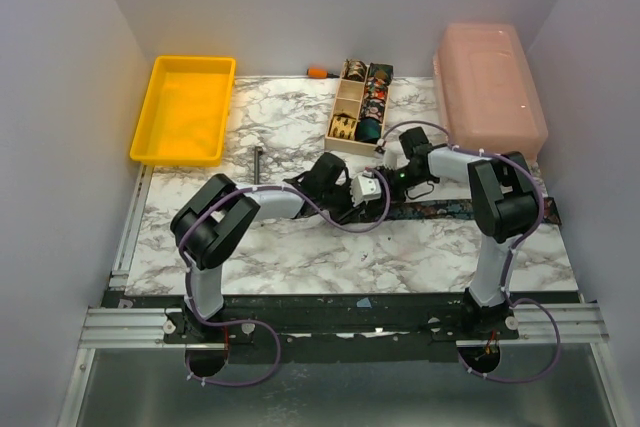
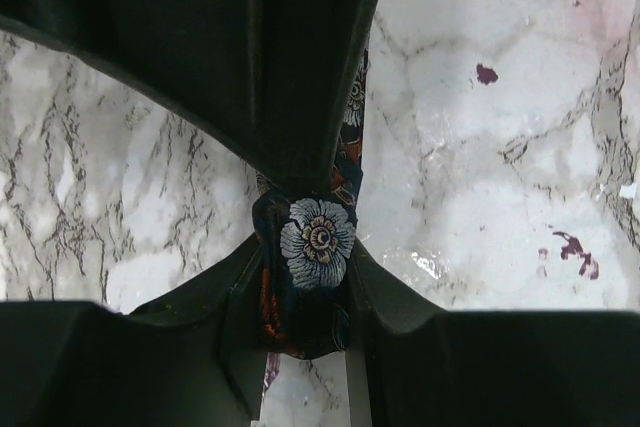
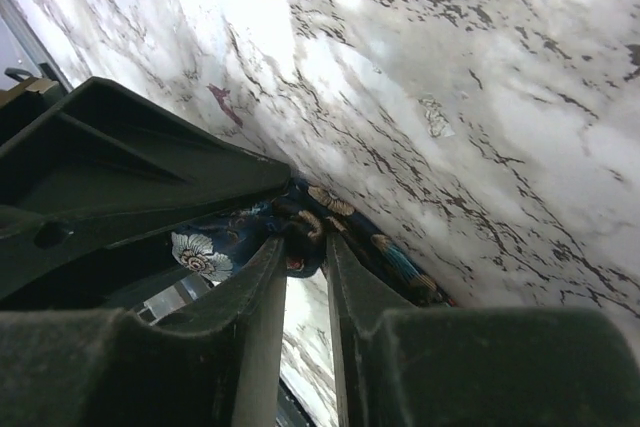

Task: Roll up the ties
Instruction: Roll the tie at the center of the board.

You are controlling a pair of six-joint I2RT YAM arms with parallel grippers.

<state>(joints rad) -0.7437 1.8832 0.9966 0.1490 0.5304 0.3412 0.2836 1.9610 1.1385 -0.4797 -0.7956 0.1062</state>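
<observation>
A dark tie with a floral print (image 1: pixel 460 210) lies as a long strip along the table's right half. Its left end is lifted between my two grippers at mid-table. My left gripper (image 1: pixel 370 191) is shut on that end; in the left wrist view the folded cloth with a white flower (image 2: pixel 318 237) sits pinched between the jaws (image 2: pixel 305 252). My right gripper (image 1: pixel 389 175) meets it from the opposite side and is shut on the same tie (image 3: pixel 400 262) at its fingertips (image 3: pixel 305 239). Several rolled ties (image 1: pixel 368 130) sit in the wooden box.
The wooden box with compartments (image 1: pixel 348 105) stands behind the grippers. A yellow tray (image 1: pixel 185 107) is at the back left and a pink lidded bin (image 1: pixel 490 87) at the back right. A dark T-shaped tool (image 1: pixel 258 162) lies behind the left arm. An orange-handled tool (image 1: pixel 318 72) lies at the back.
</observation>
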